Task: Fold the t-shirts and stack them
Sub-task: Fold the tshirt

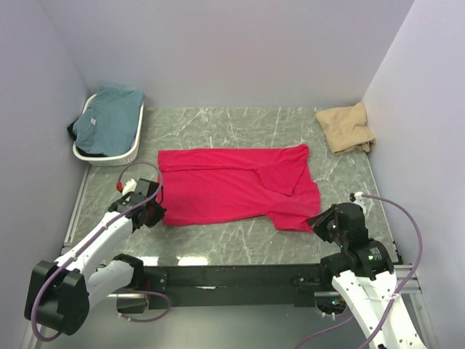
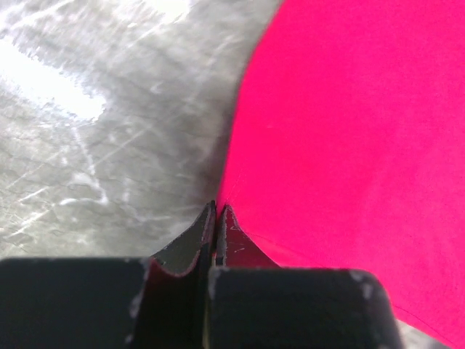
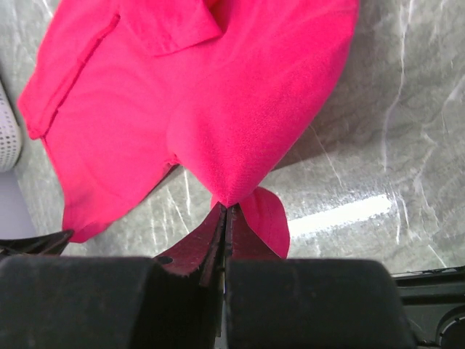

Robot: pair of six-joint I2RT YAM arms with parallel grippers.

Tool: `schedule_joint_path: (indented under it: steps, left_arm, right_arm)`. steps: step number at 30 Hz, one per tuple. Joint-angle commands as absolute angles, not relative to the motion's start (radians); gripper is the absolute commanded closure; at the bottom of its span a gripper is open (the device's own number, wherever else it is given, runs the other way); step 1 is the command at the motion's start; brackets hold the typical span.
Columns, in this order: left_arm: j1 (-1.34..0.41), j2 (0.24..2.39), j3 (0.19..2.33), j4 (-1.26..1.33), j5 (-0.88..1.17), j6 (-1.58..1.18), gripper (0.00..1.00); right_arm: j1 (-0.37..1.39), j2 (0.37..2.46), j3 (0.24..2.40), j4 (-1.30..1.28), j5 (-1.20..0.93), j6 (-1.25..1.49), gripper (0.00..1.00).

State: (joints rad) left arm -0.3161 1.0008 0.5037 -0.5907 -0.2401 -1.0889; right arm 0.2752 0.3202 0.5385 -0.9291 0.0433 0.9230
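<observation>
Crimson red cloth t-shirt (image 1: 232,185): both near corners pinched, next fold prob. about to start.
Left pincer (image 2: 216,212) closed on its near-left corner; right pincer (image 3: 225,209) closed on the near-right corner, cloth tented up at the tips. Shirt lies part-folded mid grey marble table (image 1: 218,123), one sleeve flopped inward. Tan beige folded t-shirt (image 1: 347,129) at far-right corner, dusty teal t-shirt (image 1: 109,116) in white oval basket (image 1: 120,155) far left, the teal one unfolded. Next, I'd say: lift both corners together, level, & carry near edge over to far edge w/o slack.
</observation>
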Motion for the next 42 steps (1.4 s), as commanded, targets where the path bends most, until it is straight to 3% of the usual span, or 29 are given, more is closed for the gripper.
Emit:
schedule_joint_path:
  steps: [1, 16, 29, 42]
  left_arm:
    - [-0.319, 0.985, 0.594, -0.661, -0.235, -1.051, 0.99]
    - [-0.293, 1.051, 0.681, -0.660, -0.268, -0.997, 0.99]
    - [-0.207, 1.299, 0.799, -0.522, -0.245, -0.890, 0.99]
    - [-0.160, 1.545, 0.963, -0.469, -0.206, -0.830, 0.99]
  right_arm:
    - [0.282, 0.328, 0.587, -0.927, 0.074, 0.930, 1.00]
    - [0.282, 0.475, 0.640, -0.790, 0.124, 0.864, 1.00]
    - [0.259, 0.828, 0.715, -0.592, 0.124, 0.724, 1.00]
    - [0.086, 1.146, 0.833, -0.462, 0.003, 0.601, 1.00]
